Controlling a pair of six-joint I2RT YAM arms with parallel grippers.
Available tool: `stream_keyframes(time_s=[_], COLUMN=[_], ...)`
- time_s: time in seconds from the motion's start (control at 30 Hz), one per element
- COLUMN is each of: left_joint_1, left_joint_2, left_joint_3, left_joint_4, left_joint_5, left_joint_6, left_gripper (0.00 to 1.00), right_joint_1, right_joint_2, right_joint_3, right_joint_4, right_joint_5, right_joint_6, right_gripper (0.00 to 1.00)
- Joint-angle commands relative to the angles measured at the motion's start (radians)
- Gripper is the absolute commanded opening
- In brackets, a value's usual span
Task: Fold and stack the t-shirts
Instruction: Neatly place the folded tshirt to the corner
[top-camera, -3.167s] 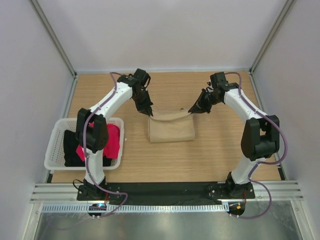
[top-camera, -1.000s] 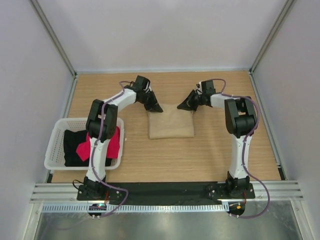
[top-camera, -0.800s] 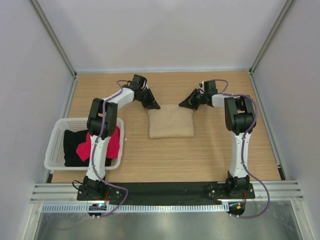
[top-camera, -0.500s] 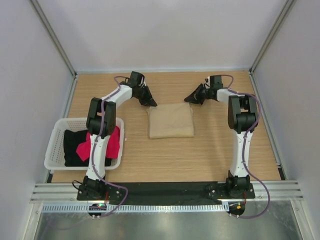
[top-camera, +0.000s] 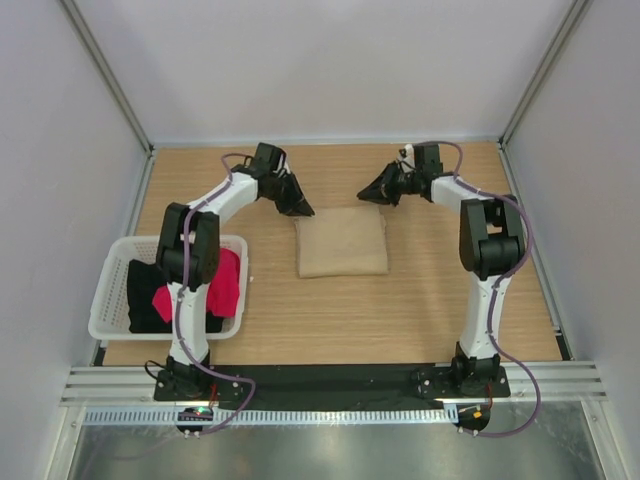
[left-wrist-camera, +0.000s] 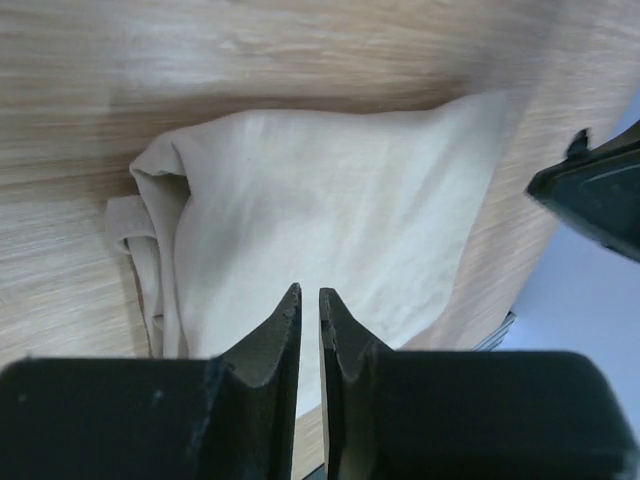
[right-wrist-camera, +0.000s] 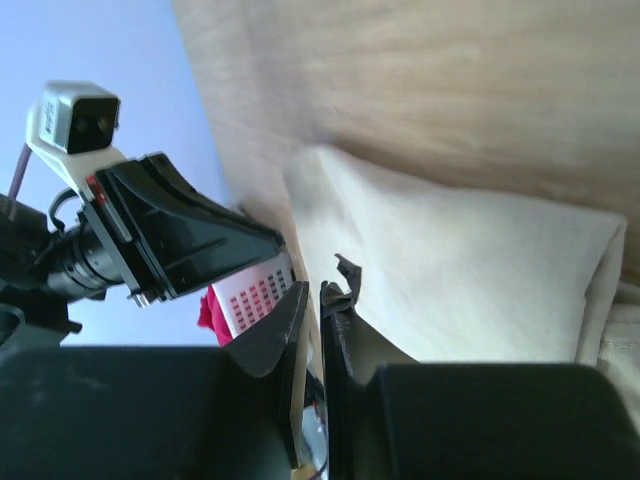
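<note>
Right, the tan t-shirt (top-camera: 342, 242) lies folded into a rough rectangle mid-bench (top-camera: 430, 310), flat, with nothing gripping it; the left wrist view shows its layered edges bunched along one side.

Left pincer (top-camera: 306, 211) is at the shirt's far left corner; its fingers are closed down to a hairline slit with no cloth between them.

Right pincer (top-camera: 363, 197) is just off the far right corner; it is likewise all but closed and holding nothing. The two pincers point towards each other across the shirt's far edge; cannot tell whether either tip touches the cloth.

White slotted basket (top-camera: 103, 298) sits at the bench's near left, well apart from the tan shirt; the red-pink t-shirt (top-camera: 228, 282) and black t-shirt (top-camera: 143, 292) lie crumpled inside it, red-pink on the right and black on the left; the left arm partly covers both.
</note>
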Motion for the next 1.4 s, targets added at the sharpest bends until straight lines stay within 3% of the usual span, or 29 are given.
stream_keyframes(time_s=[0.0,0.23,0.37,0.67,0.8,1.0,1.13,1.27,1.37], left_joint_1=[-0.006,0.015,0.015,-0.026,-0.072,-0.104,-0.095,-0.086,-0.087], left_joint_2=[0.004,0.133,0.134,-0.088,-0.156,-0.141,-0.104,-0.140,-0.196], left_joint_3=[-0.088,0.001,0.047,-0.045,-0.113,-0.303,-0.378,-0.420,-0.397], left_joint_4=[0.099,0.045,-0.027,-0.083,-0.093,0.036,0.018,-0.014,-0.059], left_joint_5=[0.031,-0.042,-0.055,-0.044,-0.002,0.068,0.010,-0.022,-0.028], left_joint_6=[-0.043,0.052,0.096,0.089,0.060,0.000,0.066,0.124,0.142], left_gripper=[0.12,0.11,0.11,0.16,0.24,0.17,0.16,0.16,0.18], right_joint_1=[0.013,-0.040,-0.059,0.046,0.101,0.122,0.098,0.052,0.055], right_joint_2=[0.012,0.161,0.132,-0.098,-0.132,-0.113,-0.095,-0.131,-0.179], right_joint_3=[-0.164,-0.177,-0.099,-0.053,-0.137,-0.313,-0.402,-0.430,-0.377], right_joint_4=[0.281,0.422,0.245,-0.115,-0.121,-0.063,-0.093,-0.076,-0.154], right_joint_5=[-0.092,-0.105,-0.079,-0.065,-0.071,-0.093,-0.068,-0.060,-0.056], right_joint_6=[0.132,0.142,0.029,-0.128,-0.159,-0.195,-0.288,-0.278,-0.311], right_gripper=[0.17,0.15,0.13,0.14,0.14,0.14,0.13,0.12,0.12])
